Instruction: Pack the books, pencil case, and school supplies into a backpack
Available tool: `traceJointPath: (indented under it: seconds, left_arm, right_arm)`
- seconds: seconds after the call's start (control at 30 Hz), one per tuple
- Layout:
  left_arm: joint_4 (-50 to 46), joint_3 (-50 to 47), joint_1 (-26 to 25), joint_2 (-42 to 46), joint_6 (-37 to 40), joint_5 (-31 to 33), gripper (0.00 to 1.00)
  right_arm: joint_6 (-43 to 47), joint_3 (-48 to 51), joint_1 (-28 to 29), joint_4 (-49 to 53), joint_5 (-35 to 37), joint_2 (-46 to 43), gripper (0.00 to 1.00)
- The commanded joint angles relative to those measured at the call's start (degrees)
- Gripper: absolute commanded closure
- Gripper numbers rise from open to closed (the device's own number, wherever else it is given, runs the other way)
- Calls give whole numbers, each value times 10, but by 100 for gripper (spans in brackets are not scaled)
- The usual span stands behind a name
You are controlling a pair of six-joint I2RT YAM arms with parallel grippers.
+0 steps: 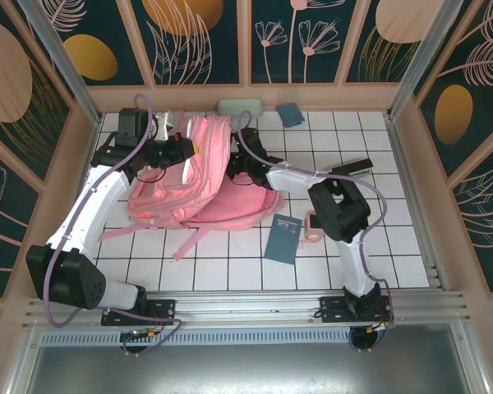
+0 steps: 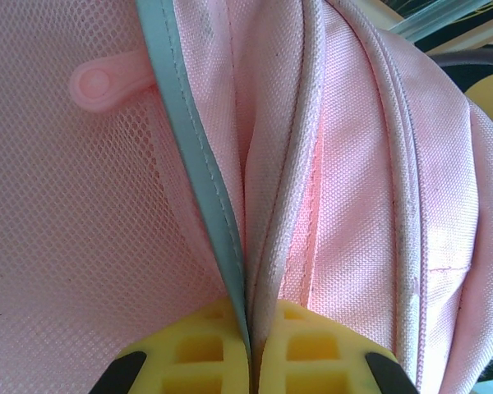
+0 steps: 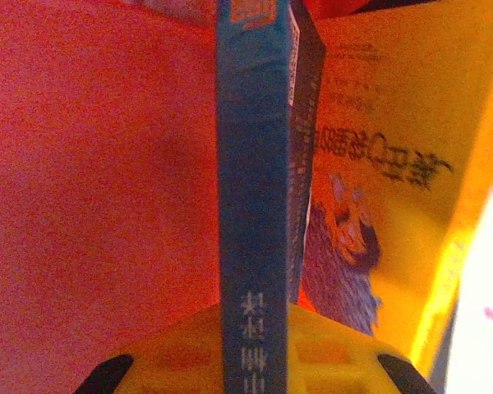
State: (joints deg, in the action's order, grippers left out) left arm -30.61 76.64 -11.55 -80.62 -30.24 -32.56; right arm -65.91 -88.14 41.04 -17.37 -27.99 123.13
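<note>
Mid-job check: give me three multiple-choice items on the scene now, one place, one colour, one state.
1. Relative to the backpack, the pencil case lies: A) inside it; B) beyond it, at the table's far edge; C) in a hand.
2. The book in the right hand is: A) yellow; B) blue; C) white.
3. The left hand is: A) open; B) shut on a book; C) shut on the backpack's edge.
B: it lies on the far tiles. B: blue spine in its grip. C: it pinches the trimmed edge.

White tiled table (image 1: 230, 267), floral wall panels (image 1: 205, 57) — teal
</note>
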Motion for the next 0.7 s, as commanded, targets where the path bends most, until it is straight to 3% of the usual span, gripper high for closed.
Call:
traceJointPath:
  seconds: [0.0, 0.13, 0.17, 0.2, 0.3, 0.5, 0.67]
  left_arm:
    - [99, 13, 3, 26, -11, -33, 100]
    - [115, 7, 3, 21, -26, -40, 100]
    - [118, 6, 3, 22, -28, -40, 100]
    - [118, 6, 3, 21, -28, -39, 100]
    - [113, 7, 7, 20, -25, -32, 100]
    - [117, 0, 18, 21, -30, -23, 100]
    - [126, -7, 27, 24, -37, -18, 100]
  right_arm:
    - [24, -89, 28, 78, 41, 63, 100]
    - [55, -207, 45, 156, 66, 143, 97]
    - [59, -231, 46, 173, 70, 162, 92]
    - [62, -259, 47, 191, 62, 181, 80]
    - [83, -288, 46, 222, 51, 187, 65]
    - [122, -155, 42, 149, 82, 75, 38]
    - [120, -64, 28, 83, 45, 18, 33]
